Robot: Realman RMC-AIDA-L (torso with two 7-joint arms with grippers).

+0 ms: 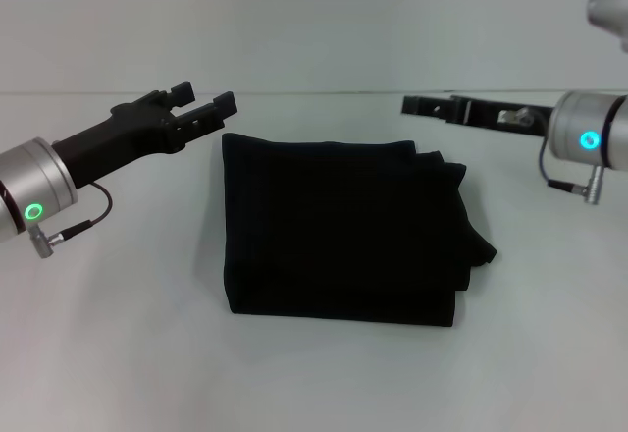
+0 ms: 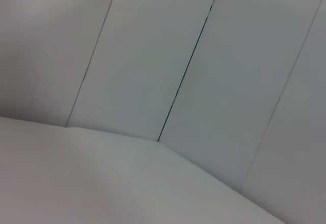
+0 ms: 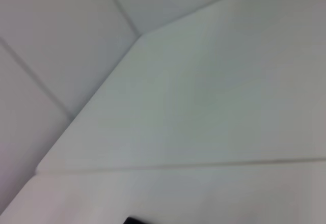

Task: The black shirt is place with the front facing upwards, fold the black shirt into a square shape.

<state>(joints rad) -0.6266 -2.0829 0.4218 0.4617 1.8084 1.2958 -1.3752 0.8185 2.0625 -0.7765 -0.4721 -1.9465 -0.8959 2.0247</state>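
The black shirt [image 1: 339, 226] lies folded into a rough square stack in the middle of the white table, with layered edges stepping out on its right side. No lettering shows. My left gripper [image 1: 204, 100] hovers just off the stack's far left corner, open and holding nothing. My right gripper [image 1: 417, 106] hangs beyond the stack's far right corner, pointing inward and seen side-on, apart from the cloth. Both wrist views show little but table and wall.
The white table [image 1: 118, 344] meets a pale panelled wall [image 2: 204, 56] at the back. A small dark sliver [image 3: 136, 220] sits at the edge of the right wrist view; what it is cannot be told.
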